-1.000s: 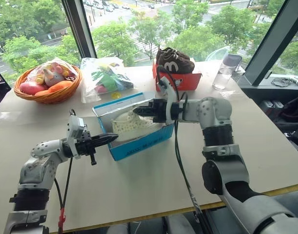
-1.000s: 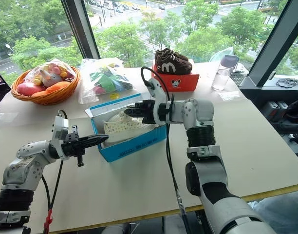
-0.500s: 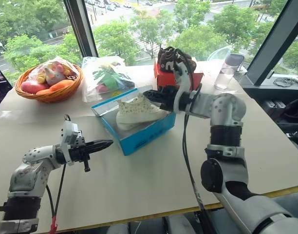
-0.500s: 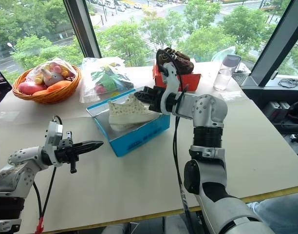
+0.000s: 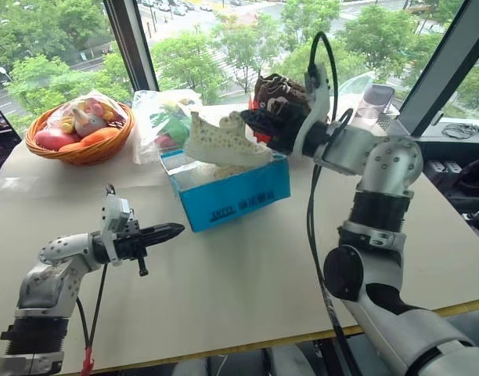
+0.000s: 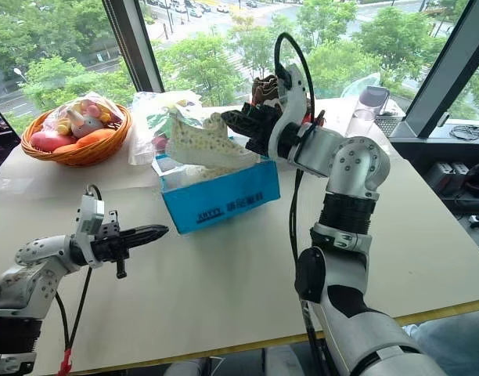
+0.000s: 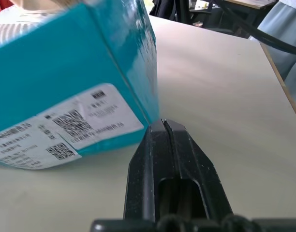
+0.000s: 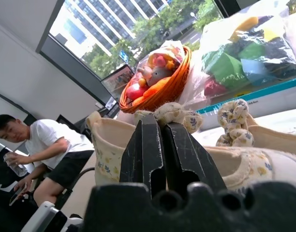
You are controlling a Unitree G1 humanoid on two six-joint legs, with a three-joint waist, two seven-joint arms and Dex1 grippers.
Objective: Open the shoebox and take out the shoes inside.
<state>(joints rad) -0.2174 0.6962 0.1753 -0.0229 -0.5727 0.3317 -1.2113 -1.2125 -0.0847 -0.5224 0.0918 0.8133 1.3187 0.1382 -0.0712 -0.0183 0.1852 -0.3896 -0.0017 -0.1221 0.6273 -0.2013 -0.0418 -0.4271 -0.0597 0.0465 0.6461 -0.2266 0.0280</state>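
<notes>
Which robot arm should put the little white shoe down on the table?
The right one, probably. Its right gripper is already shut on the cream-white flower-patterned shoe, holding it above the open bright blue cardboard shoebox. The left gripper is shut and empty, low over the table beside the box.

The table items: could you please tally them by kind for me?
Boxes: 2 (blue shoebox, red box)
Cream shoes: 2, one held above the shoebox
Brown shoes: 1 pair
Baskets: 1
Plastic bags: 1
Cups: 1
Total: 8
</notes>
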